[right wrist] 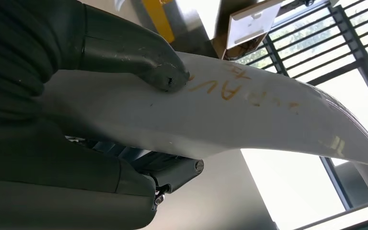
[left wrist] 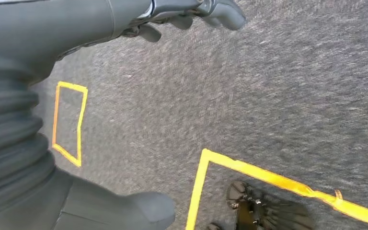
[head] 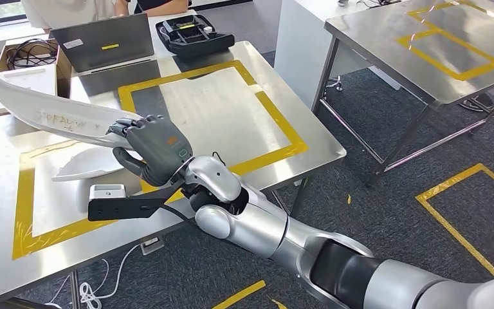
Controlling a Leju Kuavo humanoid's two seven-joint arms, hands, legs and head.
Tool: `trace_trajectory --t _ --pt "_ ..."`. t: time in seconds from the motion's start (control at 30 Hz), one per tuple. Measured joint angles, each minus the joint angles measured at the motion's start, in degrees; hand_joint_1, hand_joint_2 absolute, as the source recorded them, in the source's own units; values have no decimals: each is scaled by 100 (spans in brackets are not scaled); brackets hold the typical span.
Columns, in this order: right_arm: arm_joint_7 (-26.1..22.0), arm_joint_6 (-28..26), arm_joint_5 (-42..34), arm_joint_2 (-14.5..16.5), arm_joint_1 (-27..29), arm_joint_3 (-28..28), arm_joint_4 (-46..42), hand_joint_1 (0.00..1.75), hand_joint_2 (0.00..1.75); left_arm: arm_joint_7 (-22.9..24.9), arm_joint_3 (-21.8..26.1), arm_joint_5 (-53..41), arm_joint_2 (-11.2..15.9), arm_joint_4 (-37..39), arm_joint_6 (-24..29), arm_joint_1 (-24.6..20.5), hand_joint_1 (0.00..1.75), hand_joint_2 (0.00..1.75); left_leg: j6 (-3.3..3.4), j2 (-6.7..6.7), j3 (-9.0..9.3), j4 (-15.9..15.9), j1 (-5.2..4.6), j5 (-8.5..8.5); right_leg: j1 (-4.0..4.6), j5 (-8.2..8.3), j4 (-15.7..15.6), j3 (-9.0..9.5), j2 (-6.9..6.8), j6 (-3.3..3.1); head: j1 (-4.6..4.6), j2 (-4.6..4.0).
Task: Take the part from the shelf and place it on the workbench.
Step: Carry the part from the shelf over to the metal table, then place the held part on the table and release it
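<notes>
The part is a long, curved white panel [head: 45, 109] with faint orange writing on it. My right hand [head: 151, 149] grips its near end and holds it above the steel workbench [head: 225, 109], over the left yellow-taped rectangle. In the right wrist view the thumb presses on the white panel [right wrist: 249, 120] from one side, with fingers [right wrist: 177, 170] under it. A second white curved piece [head: 90, 164] lies on the bench below the held panel. My left hand [left wrist: 187, 14] hangs over grey carpet with its fingers apart and nothing in it.
A laptop [head: 103, 42], a black tool case [head: 193, 35] and a cardboard box of cables [head: 29, 55] stand at the bench's far edge. A small white device [head: 106, 192] and a black bar [head: 128, 207] are mounted on my right wrist. Another steel table [head: 424, 45] stands at the right.
</notes>
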Motion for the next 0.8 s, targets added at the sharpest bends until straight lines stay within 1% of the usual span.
trace_trajectory --t 0.03,0.07,0.1,0.13,0.17,0.2,0.23,0.27,0.3,0.33,0.37,0.43,0.5,0.63,0.8 --pt "5 14 -44 1 -13 -6 27 175 175 6 0 -12 1 -1 0 -5 0 175 25 1 33 -6 1 -31 -10 -126 379 -218 -5 26 5 0" --pt "15 40 -111 3 -24 -21 85 175 175 16 0 -28 3 -1 -1 -10 0 175 39 3 60 -4 2 -64 -21 -246 800 -494 -5 47 11 0" --pt "37 66 -188 5 -27 -48 168 175 175 26 0 -46 4 -1 -5 -13 0 175 41 0 92 -1 2 -99 -33 -291 1131 -744 -5 63 11 0" --pt "57 89 -273 10 -42 -87 280 175 175 33 0 -67 4 -1 -12 -12 0 175 36 -5 132 5 3 -138 -45 -222 1280 -915 -5 73 14 0" --pt "73 99 -356 21 -89 -137 432 175 175 41 0 -85 4 0 -22 -12 0 175 25 -11 179 13 4 -179 -56 -31 1201 -976 -6 77 16 0" --pt "91 104 -440 36 -190 -201 661 175 175 51 -1 -106 2 1 -38 -15 0 175 8 -15 233 25 5 -222 -65 259 894 -920 -8 72 19 0" --pt "126 136 -534 57 -355 -281 973 175 175 68 -3 -135 1 1 -57 -24 0 175 -14 -15 274 36 6 -266 -70 550 474 -802 -16 61 20 0" --pt "200 204 -636 75 -569 -379 1368 175 175 91 -7 -171 -1 2 -91 -48 0 175 -41 -17 304 53 -5 -306 -60 745 95 -672 -20 44 17 0" --pt "349 315 -740 85 -806 -502 1835 175 175 121 -16 -219 2 2 -145 -82 0 175 -69 -24 316 60 -14 -331 -49 853 -175 -573 -24 19 13 0" --pt "545 437 -828 87 -1019 -636 2281 175 175 150 -32 -272 5 2 -205 -118 0 175 -96 -36 313 64 -23 -343 -41 875 -310 -522 -29 -4 12 0" --pt "765 539 -898 73 -1195 -779 2706 175 175 183 -51 -326 12 2 -274 -147 0 175 -105 -50 312 63 -31 -338 -32 860 -345 -502 -28 -22 10 0" --pt "1120 642 -991 23 -1414 -1040 3368 175 175 243 -97 -408 24 3 -355 -168 0 175 -102 -55 324 37 -27 -323 -34 874 -370 -498 -26 -46 9 0" --pt "1328 672 -1117 -63 -1517 -1256 3833 175 175 269 -139 -446 32 3 -368 -183 0 175 -98 -38 354 -2 -27 -327 -30 861 -374 -493 -15 -69 7 0" --pt "1505 678 -1325 -241 -1530 -1632 4417 175 175 226 -164 -452 59 -1 -351 -205 0 175 -119 -18 401 -60 -29 -344 -29 831 -374 -475 -4 -109 6 0" --pt "1522 649 -1374 -375 -1392 -1855 4743 175 175 167 -164 -451 68 1 -350 -169 0 175 -145 3 413 -78 -28 -349 -27 824 -374 -474 11 -118 6 0"
